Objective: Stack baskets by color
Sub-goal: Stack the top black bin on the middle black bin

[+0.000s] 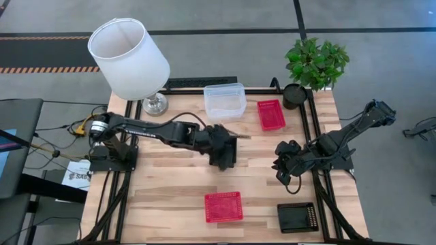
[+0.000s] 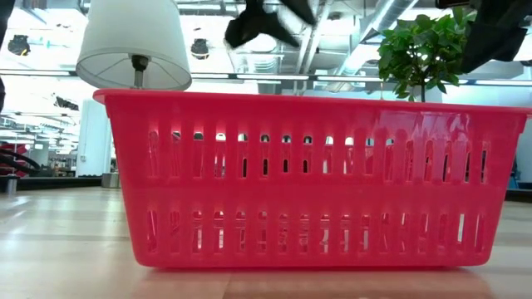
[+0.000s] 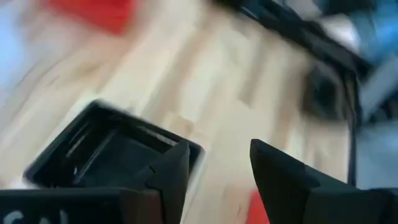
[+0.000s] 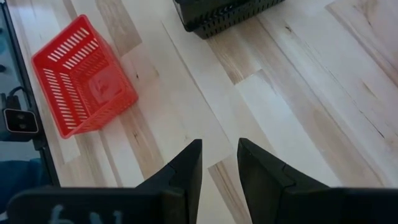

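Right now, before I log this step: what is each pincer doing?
Left pincer: open, holding nothing, over the table's middle near a black basket.
Right pincer: open, empty, above bare wood.

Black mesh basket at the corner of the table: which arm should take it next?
Right. The right gripper, open and empty, is nearest the black mesh basket. The left gripper is over the table's middle, farther off.
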Available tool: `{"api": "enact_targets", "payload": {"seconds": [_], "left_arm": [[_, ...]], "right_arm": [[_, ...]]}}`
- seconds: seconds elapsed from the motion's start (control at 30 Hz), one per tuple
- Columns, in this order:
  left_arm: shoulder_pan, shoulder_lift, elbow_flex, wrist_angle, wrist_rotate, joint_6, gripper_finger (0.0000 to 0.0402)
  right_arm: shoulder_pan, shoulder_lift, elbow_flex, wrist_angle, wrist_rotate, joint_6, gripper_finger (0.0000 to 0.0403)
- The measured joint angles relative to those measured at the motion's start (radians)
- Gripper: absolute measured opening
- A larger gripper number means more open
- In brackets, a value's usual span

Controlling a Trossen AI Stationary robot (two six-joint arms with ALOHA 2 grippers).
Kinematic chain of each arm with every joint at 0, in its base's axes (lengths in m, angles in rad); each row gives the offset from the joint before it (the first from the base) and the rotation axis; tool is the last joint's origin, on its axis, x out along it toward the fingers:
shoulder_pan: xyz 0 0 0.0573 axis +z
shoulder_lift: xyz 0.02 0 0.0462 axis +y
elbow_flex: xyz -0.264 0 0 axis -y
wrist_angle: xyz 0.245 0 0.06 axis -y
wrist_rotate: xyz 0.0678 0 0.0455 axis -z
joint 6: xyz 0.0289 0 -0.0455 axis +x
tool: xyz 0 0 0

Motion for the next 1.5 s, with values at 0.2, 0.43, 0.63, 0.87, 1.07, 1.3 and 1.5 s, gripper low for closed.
{"api": "enact_targets", "payload": {"seconds": [0.2,0.43,0.63,0.87,1.07,1.3,1.5], "left_arm": [[-0.020,0.016,0.027,-0.107,0.277,0.318,0.0099],[-0.014,0.082,0.027,-0.140,0.307,0.455,0.0006],[0.020,0.129,0.027,-0.151,0.381,0.509,0.0000],[0.048,0.153,0.027,-0.197,0.331,0.562,0.0000],[0.039,0.203,0.026,-0.216,0.263,0.593,0.0000],[0.016,0.203,0.027,-0.215,0.063,0.595,0.0000],[-0.009,0.147,0.027,-0.205,0.032,0.670,0.0000]], "right_arm": [[0.000,0.000,0.000,0.002,-0.001,0.016,0.0123],[0.000,0.000,0.000,0.005,-0.001,0.027,0.0123],[0.000,0.000,0.000,0.005,-0.002,0.028,0.0123],[0.000,0.000,0.000,0.006,-0.001,0.054,0.0123],[0.000,0.000,0.000,0.004,-0.002,0.055,0.0123],[0.000,0.000,0.000,0.001,-0.001,0.061,0.0123],[0.000,0.000,0.000,0.005,-0.001,0.061,0.0123]]}}
